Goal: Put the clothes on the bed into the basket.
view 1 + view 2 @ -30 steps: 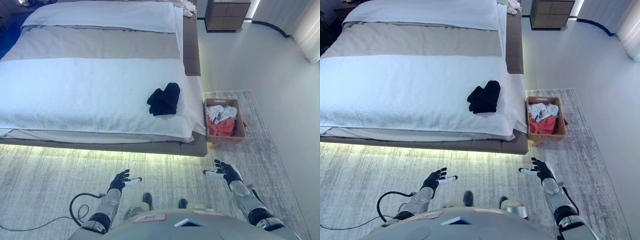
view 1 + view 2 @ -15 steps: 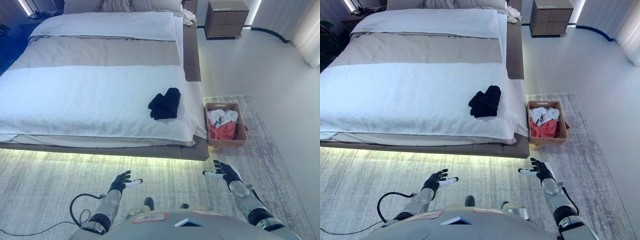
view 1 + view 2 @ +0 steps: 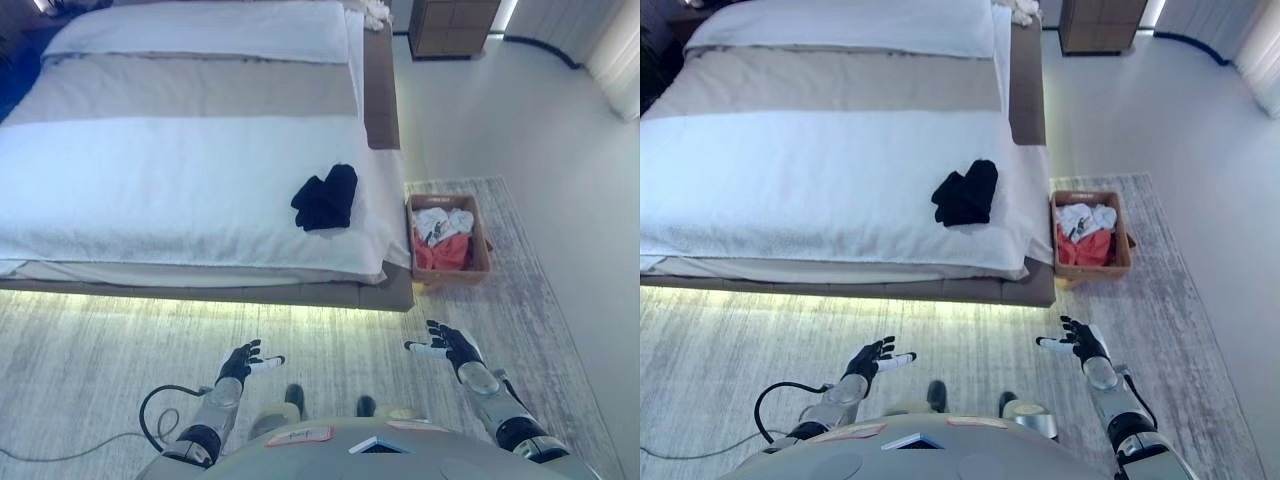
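Observation:
A black garment (image 3: 326, 197) lies crumpled on the white blanket of the bed (image 3: 150, 180), near its right edge. A brown basket (image 3: 447, 240) stands on the rug just right of the bed's corner, holding white and red clothes (image 3: 442, 250). My left hand (image 3: 243, 361) is open and empty, high over the rug at the lower left. My right hand (image 3: 449, 343) is open and empty at the lower right, in front of the basket. Both hands are well short of the bed.
A grey rug (image 3: 90, 360) covers the floor in front of the bed. A wooden nightstand (image 3: 450, 25) stands at the back right. White cloth (image 3: 376, 14) lies at the bed's far corner. A curtain (image 3: 618, 50) hangs at the far right.
The view has shifted slightly as the camera moved; the bed and basket sit a little differently in the picture. My hands have kept their pose.

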Controlling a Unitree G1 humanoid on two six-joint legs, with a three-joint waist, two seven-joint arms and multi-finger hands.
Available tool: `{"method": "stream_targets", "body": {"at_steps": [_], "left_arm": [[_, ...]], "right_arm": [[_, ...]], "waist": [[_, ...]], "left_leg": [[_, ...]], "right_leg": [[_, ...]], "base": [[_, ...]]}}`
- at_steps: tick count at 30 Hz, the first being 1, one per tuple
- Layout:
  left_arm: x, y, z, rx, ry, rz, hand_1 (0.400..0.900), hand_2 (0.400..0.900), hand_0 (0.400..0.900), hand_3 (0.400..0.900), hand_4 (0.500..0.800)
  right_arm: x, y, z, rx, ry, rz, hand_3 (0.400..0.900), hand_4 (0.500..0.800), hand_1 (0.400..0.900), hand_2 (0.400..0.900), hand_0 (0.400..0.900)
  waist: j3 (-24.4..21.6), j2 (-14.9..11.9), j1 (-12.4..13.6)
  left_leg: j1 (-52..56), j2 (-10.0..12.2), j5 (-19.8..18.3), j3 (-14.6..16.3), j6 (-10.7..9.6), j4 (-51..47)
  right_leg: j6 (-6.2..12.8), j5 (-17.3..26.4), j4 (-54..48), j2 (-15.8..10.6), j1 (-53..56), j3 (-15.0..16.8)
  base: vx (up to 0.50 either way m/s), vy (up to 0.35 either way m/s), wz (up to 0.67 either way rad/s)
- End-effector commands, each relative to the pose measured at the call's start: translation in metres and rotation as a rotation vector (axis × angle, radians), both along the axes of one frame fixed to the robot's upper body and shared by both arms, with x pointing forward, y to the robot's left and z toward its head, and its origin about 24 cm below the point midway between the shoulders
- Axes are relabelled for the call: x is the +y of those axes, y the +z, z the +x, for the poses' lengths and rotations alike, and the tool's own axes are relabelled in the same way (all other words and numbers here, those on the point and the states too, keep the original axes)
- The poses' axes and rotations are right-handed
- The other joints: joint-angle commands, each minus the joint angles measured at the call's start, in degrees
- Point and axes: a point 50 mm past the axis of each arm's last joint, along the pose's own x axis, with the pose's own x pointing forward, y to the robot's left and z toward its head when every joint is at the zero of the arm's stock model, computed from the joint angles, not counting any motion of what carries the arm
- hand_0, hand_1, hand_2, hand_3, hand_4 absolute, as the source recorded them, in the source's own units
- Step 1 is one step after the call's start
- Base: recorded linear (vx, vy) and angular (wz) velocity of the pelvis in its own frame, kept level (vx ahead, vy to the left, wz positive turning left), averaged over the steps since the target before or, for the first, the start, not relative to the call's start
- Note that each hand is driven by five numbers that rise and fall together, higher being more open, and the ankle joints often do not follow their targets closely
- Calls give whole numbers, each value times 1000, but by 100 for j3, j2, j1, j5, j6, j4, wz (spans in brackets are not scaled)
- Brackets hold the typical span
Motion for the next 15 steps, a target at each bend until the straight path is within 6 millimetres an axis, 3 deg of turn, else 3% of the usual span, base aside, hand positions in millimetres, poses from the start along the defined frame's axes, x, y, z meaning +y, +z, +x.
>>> {"method": "stream_targets", "body": {"at_steps": [1,4,6,9,11,14,15], "left_arm": [[16,15,25,-123,46,37,900,900,900,900,800],[15,16,27,-137,62,25,900,900,900,900,800],[16,16,26,-136,75,26,900,900,900,900,800],[17,13,23,-120,88,43,900,900,900,900,800],[19,11,18,-103,115,58,900,900,900,900,800],[23,8,10,-79,155,63,900,900,900,900,800],[25,7,4,-66,164,60,900,900,900,900,800]], "right_arm": [[3,23,35,-196,17,11,900,800,900,900,900],[-4,25,36,-202,-14,-9,900,800,900,900,900],[-4,26,37,-208,-15,-10,900,800,900,900,900],[-4,25,37,-200,-10,-26,900,800,900,900,900],[-3,26,40,-214,-9,-28,900,800,900,900,900],[1,28,44,-229,2,-16,900,800,900,900,900],[5,29,46,-235,22,-7,900,800,900,900,900]], "waist": [[173,-367,44],[247,-314,32],[253,-315,56],[276,-195,96],[281,-135,96],[198,-63,166],[107,-47,218]], "left_leg": [[-603,-609,-777,50,441,1742],[-1039,-624,-697,111,462,1570],[-1139,-505,-584,150,451,989],[-1254,-162,112,137,331,-432],[-1466,43,324,363,189,-1197],[-1681,260,411,873,43,-1198],[-1535,280,365,911,122,-1198]], "right_leg": [[-14,-130,258,139,-49,326],[-11,-210,279,112,28,335],[12,-279,250,129,116,385],[31,-410,184,223,301,410],[84,-506,124,254,455,500],[145,-556,-48,272,809,691],[198,-579,-88,217,921,789]], "base": [[51,-35,-16],[118,3,0],[200,23,-4],[251,70,-7],[319,110,-17],[383,172,-48],[482,263,-77]]}}
